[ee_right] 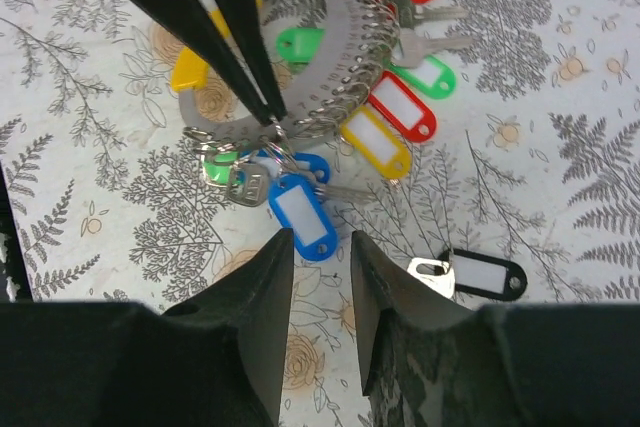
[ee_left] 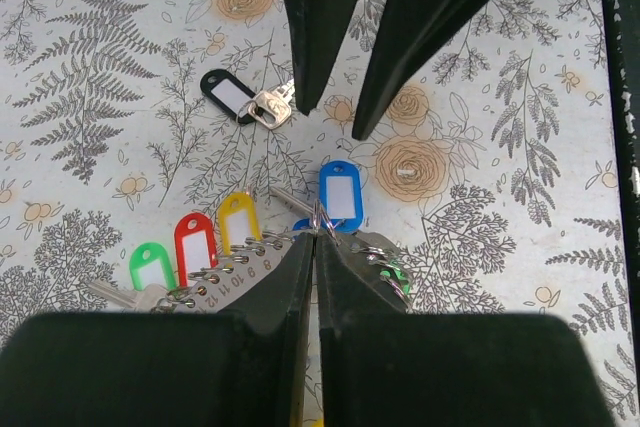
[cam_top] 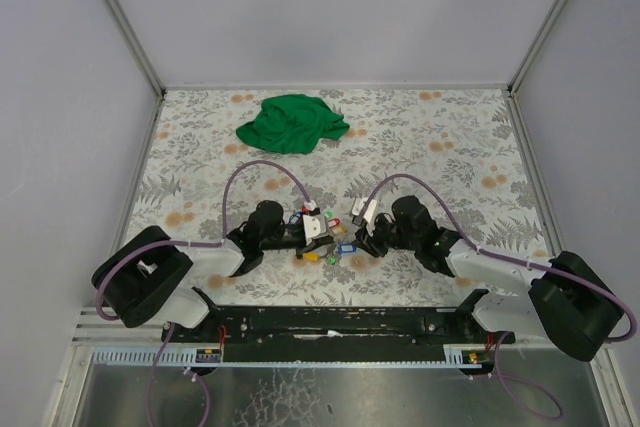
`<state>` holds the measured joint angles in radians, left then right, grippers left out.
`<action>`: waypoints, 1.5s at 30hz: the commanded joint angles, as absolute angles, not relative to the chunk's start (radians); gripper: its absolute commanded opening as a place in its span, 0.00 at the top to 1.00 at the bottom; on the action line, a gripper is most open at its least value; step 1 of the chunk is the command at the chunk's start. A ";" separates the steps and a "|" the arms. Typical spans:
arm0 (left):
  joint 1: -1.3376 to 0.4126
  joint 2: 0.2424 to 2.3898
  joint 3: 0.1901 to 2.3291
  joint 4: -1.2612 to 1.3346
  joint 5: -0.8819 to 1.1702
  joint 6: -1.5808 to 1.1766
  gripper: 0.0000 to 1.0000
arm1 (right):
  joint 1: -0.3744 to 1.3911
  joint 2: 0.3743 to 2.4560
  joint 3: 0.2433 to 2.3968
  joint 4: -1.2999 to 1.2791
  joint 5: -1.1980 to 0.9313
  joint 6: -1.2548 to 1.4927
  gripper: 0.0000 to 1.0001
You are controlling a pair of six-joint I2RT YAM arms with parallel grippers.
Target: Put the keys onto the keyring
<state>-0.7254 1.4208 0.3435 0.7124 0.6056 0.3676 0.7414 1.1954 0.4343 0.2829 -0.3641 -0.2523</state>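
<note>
Left gripper [ee_left: 316,239] clamps keyring [ee_right: 345,42], most keys [ee_right: 375,142] on it — right gripper [ee_right: 320,242] open, black key [ee_right: 485,275] loose beside it.

Top camera looked down from behind; both wrist cameras, close, faced each other across the keys [ee_left: 340,192].

Keys [ee_right: 300,212] thick between left gripper [ee_left: 315,239] and right gripper [ee_right: 322,239]; apparently bare table [cam_top: 400,137] toward green cloth [cam_top: 292,123].

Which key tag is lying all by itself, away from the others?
The black one. It lies alone, apart from the bunch, while the other coloured tags hang together on the keyring.
</note>
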 commanded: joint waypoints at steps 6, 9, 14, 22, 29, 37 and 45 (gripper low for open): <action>-0.720 1.422 0.347 0.807 0.650 0.344 1.00 | 0.743 1.250 0.399 0.597 -0.543 -0.327 0.65; -0.720 1.423 0.347 0.809 0.652 0.341 1.00 | 0.745 1.271 0.406 0.606 -0.559 -0.329 0.67; -0.720 1.425 0.347 0.816 0.657 0.339 1.00 | 0.746 1.288 0.412 0.602 -0.589 -0.336 0.72; -0.720 1.420 0.344 0.820 0.666 0.337 1.00 | 0.745 1.327 0.423 0.609 -0.589 -0.336 0.75; -0.720 1.417 0.338 0.832 0.672 0.332 1.00 | 0.745 1.354 0.434 0.628 -0.599 -0.330 0.83; -0.718 1.408 0.317 0.872 0.620 0.313 0.92 | 0.746 1.316 0.424 0.646 -0.598 -0.327 0.98; -0.684 1.406 0.275 0.987 0.589 0.244 0.77 | 0.746 1.300 0.414 0.654 -0.585 -0.320 1.00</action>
<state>-0.7033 1.4181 0.2977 0.8570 0.6128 0.2878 0.7418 1.3262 0.3981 0.5819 -0.5697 -0.3214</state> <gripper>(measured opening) 0.213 0.011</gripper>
